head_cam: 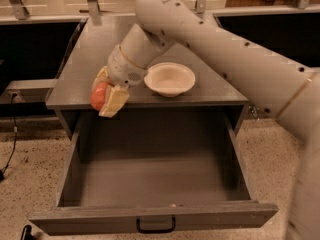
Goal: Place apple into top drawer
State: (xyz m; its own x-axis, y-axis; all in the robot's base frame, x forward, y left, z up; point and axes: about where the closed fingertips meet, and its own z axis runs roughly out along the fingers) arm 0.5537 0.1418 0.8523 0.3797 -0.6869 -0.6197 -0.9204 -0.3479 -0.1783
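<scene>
The end effector [106, 99] grips the apple [97, 96] between its fingers, above the open top drawer [150, 184]'s rear left corner

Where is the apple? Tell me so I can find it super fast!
Find the grey cabinet with its top drawer standing open. At the left end of the cabinet's front edge, the robot's gripper is shut on the apple. It is small, round and red-orange, unlike the wider white bowl sitting on the cabinet to its right.
</scene>
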